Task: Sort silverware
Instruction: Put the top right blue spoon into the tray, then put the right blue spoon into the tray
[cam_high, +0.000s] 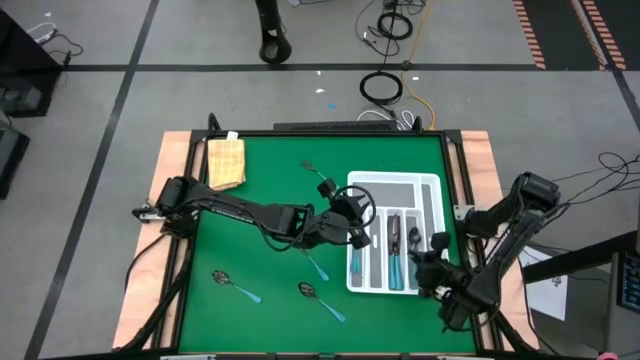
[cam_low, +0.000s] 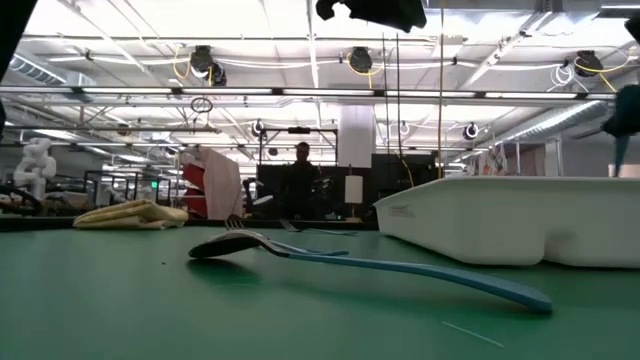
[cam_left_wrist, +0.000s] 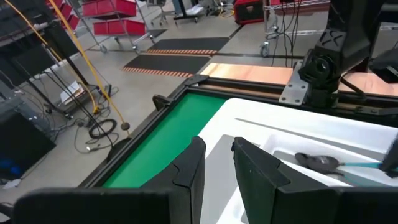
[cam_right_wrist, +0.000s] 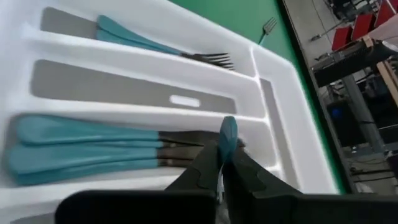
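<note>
The silverware has silvery heads and teal handles. Loose on the green table lie a fork (cam_high: 314, 170), two spoons (cam_high: 231, 283) (cam_high: 317, 296) and one more piece (cam_high: 316, 265). The nearest spoon (cam_low: 300, 255) lies flat. Forks (cam_right_wrist: 155, 46) and knives (cam_right_wrist: 81, 151) lie in the white tray (cam_high: 432, 182). My left gripper (cam_left_wrist: 217, 168) is open and holds nothing; it hovers at the tray's left edge (cam_high: 355, 232). My right gripper (cam_right_wrist: 222, 163) is over the tray's near right corner (cam_high: 437, 268), shut on a teal-handled piece. My right gripper pinches a teal handle (cam_right_wrist: 228, 132) between its two fingers, and the handle's rounded end sticks out past the fingertips. The piece is lifted clear above the tray's right side. The fingers hide its head, so I cannot tell which kind of piece it is.
A folded yellow cloth (cam_high: 227, 160) lies at the table's far left corner. A spoon (cam_left_wrist: 323, 162) rests in a tray compartment ahead of my left gripper. Wooden rims (cam_high: 478, 150) border the table. Open green surface stretches left of the tray.
</note>
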